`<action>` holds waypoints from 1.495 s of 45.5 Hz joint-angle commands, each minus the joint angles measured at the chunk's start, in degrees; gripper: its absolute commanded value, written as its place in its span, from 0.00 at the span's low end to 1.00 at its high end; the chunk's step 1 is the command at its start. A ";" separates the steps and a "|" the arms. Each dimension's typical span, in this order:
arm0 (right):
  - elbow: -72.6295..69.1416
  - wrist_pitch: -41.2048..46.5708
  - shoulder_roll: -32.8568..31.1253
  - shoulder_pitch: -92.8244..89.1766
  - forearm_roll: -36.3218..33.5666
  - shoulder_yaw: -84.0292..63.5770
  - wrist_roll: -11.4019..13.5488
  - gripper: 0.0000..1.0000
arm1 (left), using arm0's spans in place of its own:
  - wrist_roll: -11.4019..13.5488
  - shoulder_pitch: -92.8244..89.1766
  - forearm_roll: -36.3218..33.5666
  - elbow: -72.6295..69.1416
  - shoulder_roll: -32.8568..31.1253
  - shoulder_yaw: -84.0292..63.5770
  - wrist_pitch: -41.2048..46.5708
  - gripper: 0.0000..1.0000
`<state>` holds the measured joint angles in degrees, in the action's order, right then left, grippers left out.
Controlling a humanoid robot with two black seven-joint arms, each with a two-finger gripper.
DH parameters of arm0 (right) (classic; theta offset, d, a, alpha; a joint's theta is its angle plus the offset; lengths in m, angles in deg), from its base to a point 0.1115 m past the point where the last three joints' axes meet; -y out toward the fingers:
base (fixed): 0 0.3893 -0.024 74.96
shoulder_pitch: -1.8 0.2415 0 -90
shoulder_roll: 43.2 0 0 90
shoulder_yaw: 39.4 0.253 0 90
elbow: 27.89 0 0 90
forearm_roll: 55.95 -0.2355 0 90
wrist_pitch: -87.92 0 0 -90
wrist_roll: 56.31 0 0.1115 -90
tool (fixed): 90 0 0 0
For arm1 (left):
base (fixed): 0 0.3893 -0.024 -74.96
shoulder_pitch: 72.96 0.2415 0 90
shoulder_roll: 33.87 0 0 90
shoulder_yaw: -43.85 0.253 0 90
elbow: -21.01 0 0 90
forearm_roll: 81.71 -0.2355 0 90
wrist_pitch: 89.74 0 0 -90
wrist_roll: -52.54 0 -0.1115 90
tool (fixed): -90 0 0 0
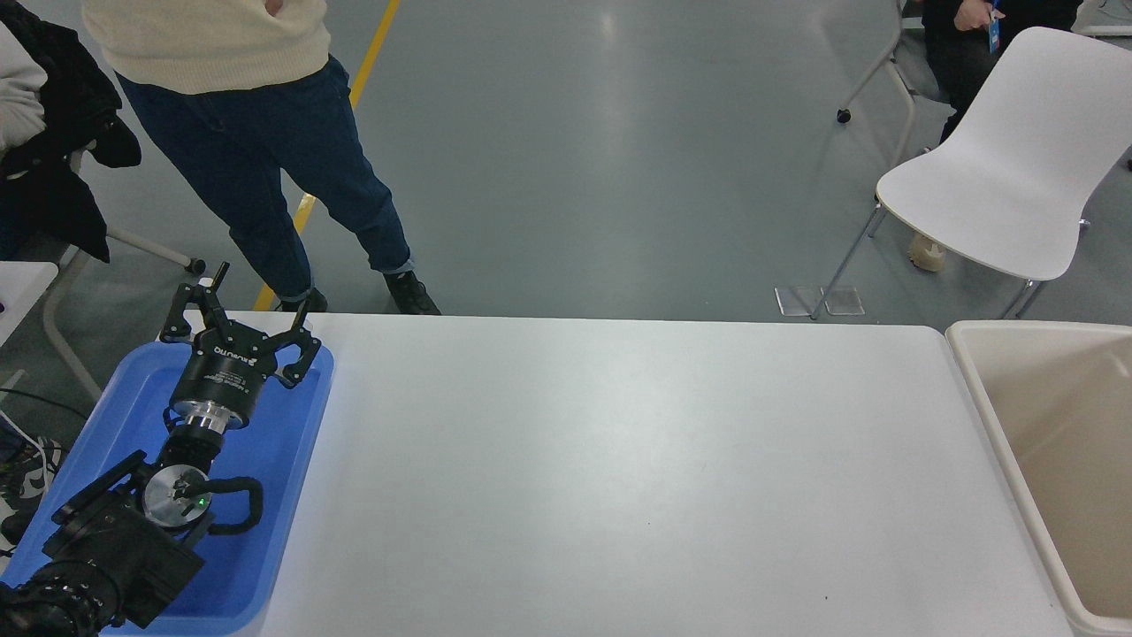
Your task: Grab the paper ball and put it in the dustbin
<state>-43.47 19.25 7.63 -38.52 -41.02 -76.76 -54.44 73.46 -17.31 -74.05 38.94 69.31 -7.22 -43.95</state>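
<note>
One dustbin, one tray (blue), at least two chairs.

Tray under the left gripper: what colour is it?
Blue, a plain shallow plastic tray, clearest in the head view.

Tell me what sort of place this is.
Probably a lab or workshop hall: a bare grey floor with a painted yellow line, a white table with a robot's left pincer over a blue tray, and a plain white chair.
</note>
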 commanded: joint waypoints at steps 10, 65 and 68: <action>7.84 -24.66 9.20 -9.69 -0.25 7.73 -0.03 0.00 | 0.00 -0.01 -0.01 0.00 0.00 0.00 0.00 1.00; 7.93 -31.96 10.17 -11.01 -0.25 17.32 -0.11 1.00 | 0.00 -0.01 -0.01 0.00 0.00 0.00 0.00 1.00; 7.58 -31.87 10.17 -10.92 -0.25 17.58 -0.11 1.00 | 0.00 -0.01 -0.01 0.00 0.00 0.00 0.00 1.00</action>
<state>-35.51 -12.61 18.10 -48.99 -41.33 -62.77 -54.51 73.46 -17.33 -74.06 38.94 69.31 -7.22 -43.94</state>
